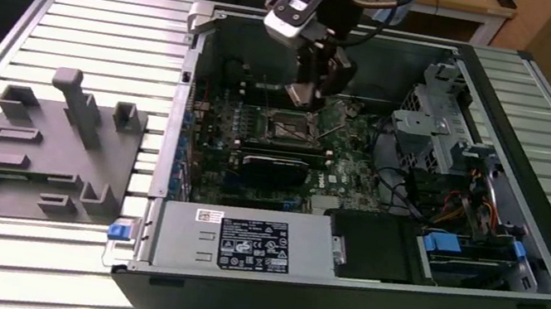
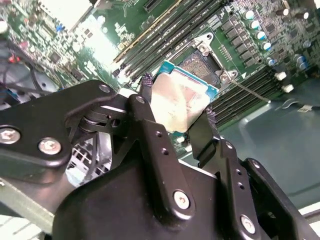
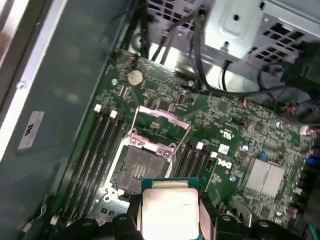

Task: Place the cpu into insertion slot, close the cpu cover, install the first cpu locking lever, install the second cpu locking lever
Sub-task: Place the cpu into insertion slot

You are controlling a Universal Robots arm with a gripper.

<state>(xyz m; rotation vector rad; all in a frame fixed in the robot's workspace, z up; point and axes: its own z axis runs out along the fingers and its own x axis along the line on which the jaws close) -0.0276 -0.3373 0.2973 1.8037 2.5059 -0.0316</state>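
The gripper (image 2: 178, 99) is clamped on opposite edges of the cpu (image 3: 170, 212), clear above the bare insertion slot (image 3: 141, 170). The cpu cover (image 3: 162, 116) is raised, and memory slots (image 3: 100, 145) flank it. The chip has a silvery top and a green rim.

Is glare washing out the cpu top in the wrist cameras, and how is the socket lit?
First wrist view: cpu top blown nearly white. Second wrist view: it glares in patches, edges readable. The insertion slot is evenly lit in the first wrist view, dim in the exterior view.

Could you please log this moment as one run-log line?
gripper: shut on cpu | cpu: held near insertion slot, not seated | cpu cover: open
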